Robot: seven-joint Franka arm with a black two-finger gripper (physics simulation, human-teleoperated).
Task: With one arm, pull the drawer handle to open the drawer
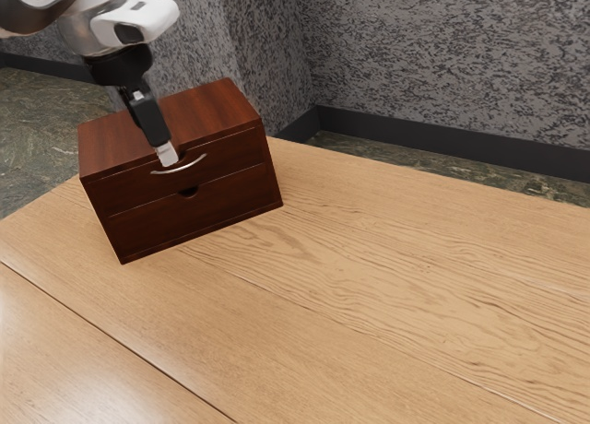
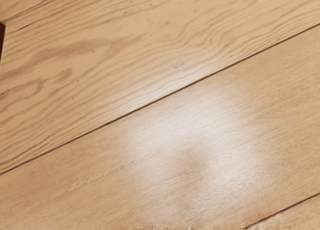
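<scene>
Where the wooden table [image 1: 387, 286] nears the room's corner, listed: one dark wooden two-drawer cabinet [image 1: 207, 111], at the exterior view's left. Upper drawer [image 1: 230, 157]: front flush with the carcass, judged unopened. Curved metal handle [image 1: 189, 163]: across that front. Gripper [image 1: 167, 154]: slanted down from above, tip at the handle, presumably placed to hook and draw it outward; clenched or released, cannot tell. Lower drawer [image 1: 212, 207]: closed.
</scene>
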